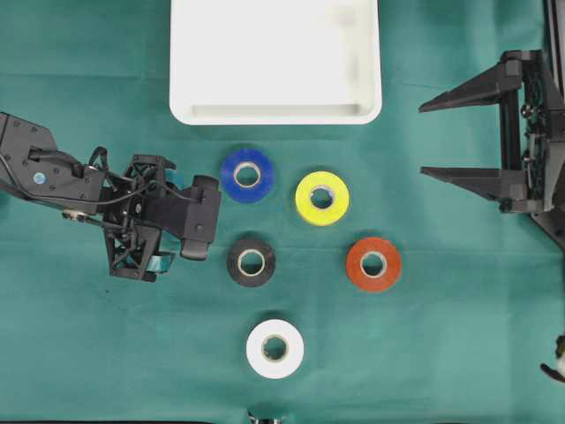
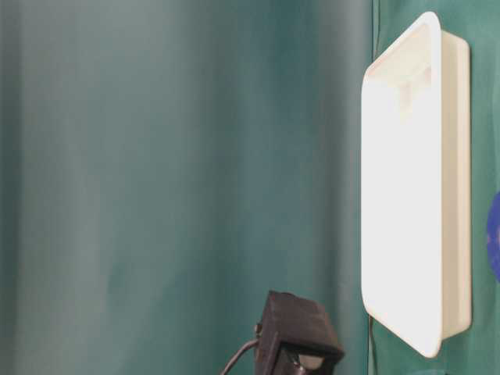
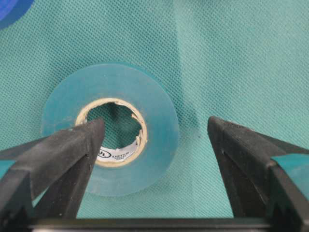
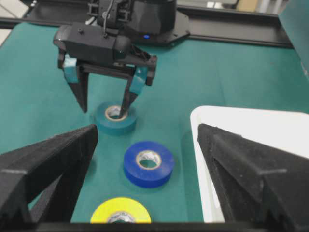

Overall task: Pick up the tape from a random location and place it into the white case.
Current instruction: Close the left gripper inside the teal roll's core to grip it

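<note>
The left gripper (image 4: 105, 104) hangs over the teal tape (image 3: 110, 128) on the green tabletop (image 1: 441, 353), fingers wide, one tip above its core, apparently to straddle the wall; the white case (image 1: 275, 113) waits beyond.

A: How's the light? 
B: Bright and even from above; shadows on the green cloth (image 1: 441, 353) are faint and short. The white case (image 2: 406, 195) glares, nearly blown out, in the table-level view.
A: Sharpness?
B: The overhead view is crisp. In both wrist views, the near fingers (image 4: 43, 169) at the lower edge are soft.
</note>
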